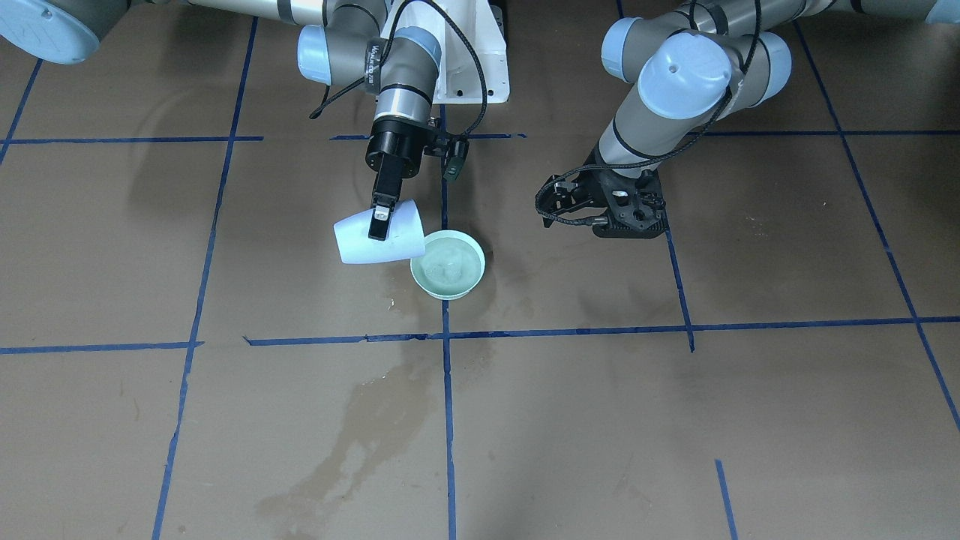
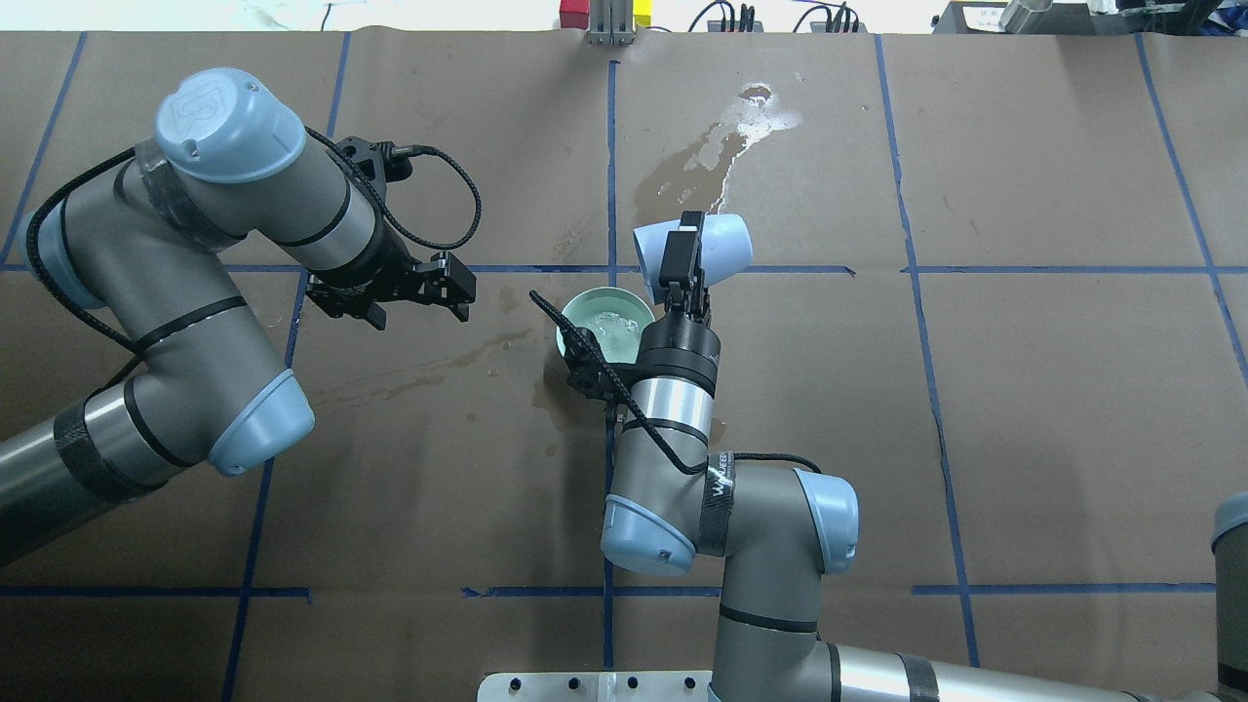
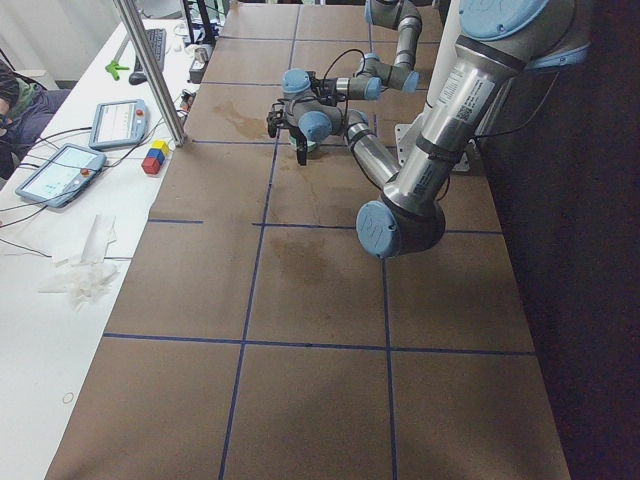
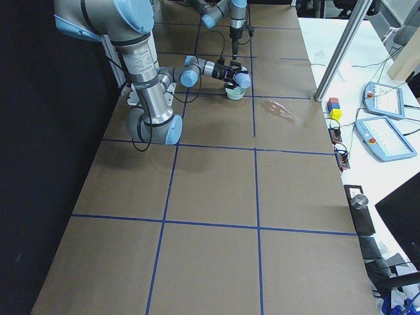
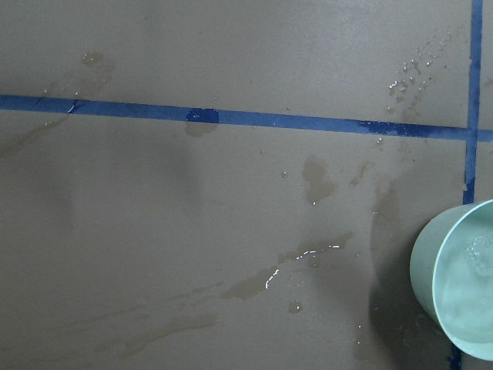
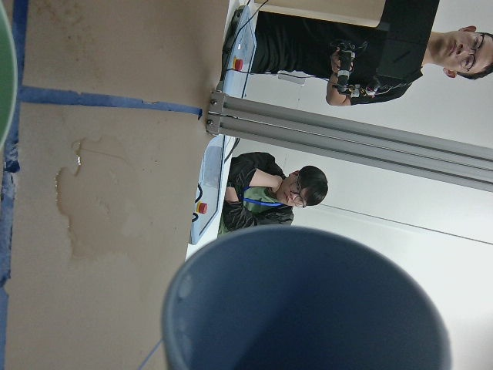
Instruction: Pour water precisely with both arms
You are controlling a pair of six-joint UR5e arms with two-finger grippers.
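My right gripper (image 1: 380, 221) is shut on a pale blue cup (image 1: 358, 244), held tipped on its side with its mouth toward a mint-green bowl (image 1: 474, 283). The water (image 1: 450, 262) lies as a shallow, rippled pool in the bowl; I see no stream. From overhead the cup (image 2: 726, 244) hangs just past the bowl (image 2: 577, 310), with the right gripper (image 2: 682, 255) on its wall. The right wrist view shows the cup's open mouth (image 6: 308, 308). My left gripper (image 2: 458, 290) is open and empty, hovering left of the bowl. The left wrist view shows the bowl (image 5: 431, 270) at its right edge.
Wet spill patches mark the brown paper: a long one beyond the bowl (image 2: 726, 136), and smaller ones near it (image 5: 285, 270). Blue tape lines grid the table. Operators, tablets and a metal post (image 4: 351, 39) stand along the far edge.
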